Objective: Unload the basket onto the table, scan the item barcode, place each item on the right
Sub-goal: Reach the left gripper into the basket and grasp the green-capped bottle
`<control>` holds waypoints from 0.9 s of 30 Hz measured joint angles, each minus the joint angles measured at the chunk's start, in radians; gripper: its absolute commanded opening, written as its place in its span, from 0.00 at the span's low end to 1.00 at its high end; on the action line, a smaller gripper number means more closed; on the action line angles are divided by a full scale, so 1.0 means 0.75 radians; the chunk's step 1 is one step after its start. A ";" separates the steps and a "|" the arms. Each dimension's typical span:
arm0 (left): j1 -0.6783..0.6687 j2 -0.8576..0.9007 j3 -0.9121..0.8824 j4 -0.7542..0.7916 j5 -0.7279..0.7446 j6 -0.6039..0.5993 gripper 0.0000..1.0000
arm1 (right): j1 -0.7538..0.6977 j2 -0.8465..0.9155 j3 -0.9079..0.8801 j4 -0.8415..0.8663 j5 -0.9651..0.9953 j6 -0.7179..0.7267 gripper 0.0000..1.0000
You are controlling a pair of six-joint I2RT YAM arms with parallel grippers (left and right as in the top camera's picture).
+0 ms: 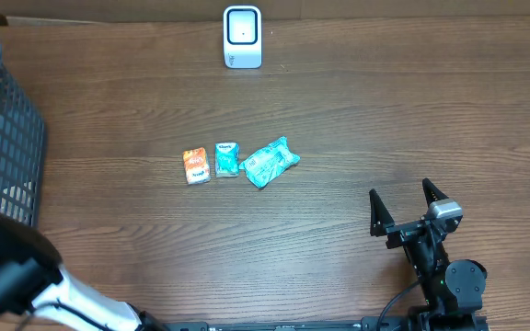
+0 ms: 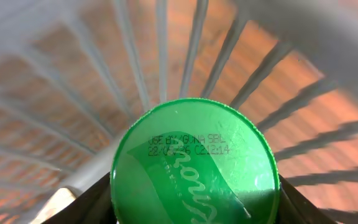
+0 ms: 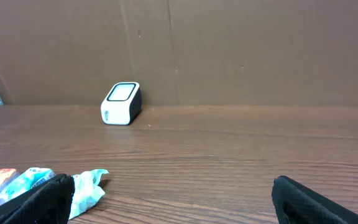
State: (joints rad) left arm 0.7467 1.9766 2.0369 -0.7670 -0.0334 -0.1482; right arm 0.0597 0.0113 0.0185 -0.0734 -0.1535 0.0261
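In the left wrist view a round green lid [image 2: 191, 162] with a printed date code and white script fills the lower middle. My left gripper [image 2: 194, 202] is shut on this item, one dark finger [image 2: 95, 202] at each side of it. Blurred basket bars [image 2: 135, 56] fan out behind it. The white barcode scanner [image 1: 242, 37] stands at the far middle of the table, and the right wrist view shows the scanner [image 3: 121, 103] too. My right gripper [image 1: 410, 207] stands open and empty above the table at the near right. The left gripper itself is hidden in the overhead view.
A dark mesh basket [image 1: 7, 138] stands at the left edge, with the left arm [image 1: 7, 271] just in front of it. An orange packet [image 1: 196, 165], a teal packet [image 1: 226, 159] and a crumpled teal bag [image 1: 271, 162] lie in a row mid-table.
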 measured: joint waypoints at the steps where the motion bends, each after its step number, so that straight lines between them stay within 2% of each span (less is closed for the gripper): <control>1: 0.000 -0.058 0.001 -0.003 0.000 -0.014 0.48 | 0.000 0.000 0.000 0.001 0.000 0.001 1.00; 6: -0.008 -0.325 0.002 -0.046 0.005 -0.054 0.41 | 0.000 0.000 0.000 0.000 0.000 0.000 1.00; 14: -0.170 -0.638 0.003 -0.269 0.144 -0.124 0.44 | 0.000 0.000 0.000 0.001 -0.001 0.000 1.00; 22: -0.495 -0.663 0.008 -0.523 0.252 -0.140 0.45 | 0.000 -0.001 0.000 0.000 0.000 0.000 1.00; 27: -0.678 -0.601 0.006 -0.615 0.264 -0.138 0.41 | 0.000 0.000 0.000 0.000 0.000 0.001 1.00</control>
State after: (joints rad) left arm 0.2382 1.5261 2.0415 -1.2285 0.1650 -0.2520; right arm 0.0597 0.0113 0.0185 -0.0734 -0.1535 0.0269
